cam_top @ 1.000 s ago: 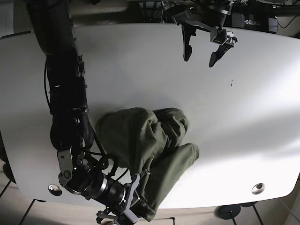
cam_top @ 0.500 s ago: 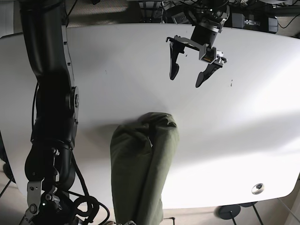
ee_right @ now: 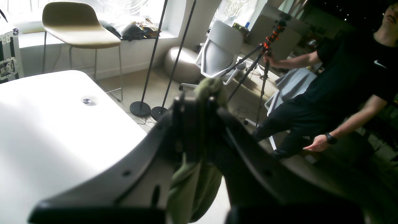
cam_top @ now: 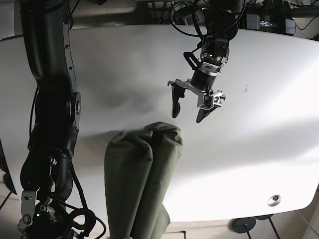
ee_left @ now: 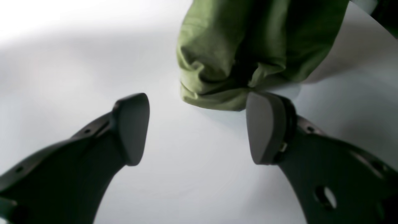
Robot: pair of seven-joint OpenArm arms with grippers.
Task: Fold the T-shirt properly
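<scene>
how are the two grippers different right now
The left gripper is open and holds nothing, while the right gripper is shut on the green shirt. The left gripper hangs over the table by the shirt's far end; the right gripper is past the table's edge. Both have dark fingers.

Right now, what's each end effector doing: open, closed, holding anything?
Left end effector: open, empty, poised just above the T-shirt's bunched far end.
Right end effector: closed on the T-shirt, green fabric pinched between its fingers.

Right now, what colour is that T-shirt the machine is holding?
Olive green, plain with no pattern visible: the T-shirt shows best in the left wrist view.
</scene>
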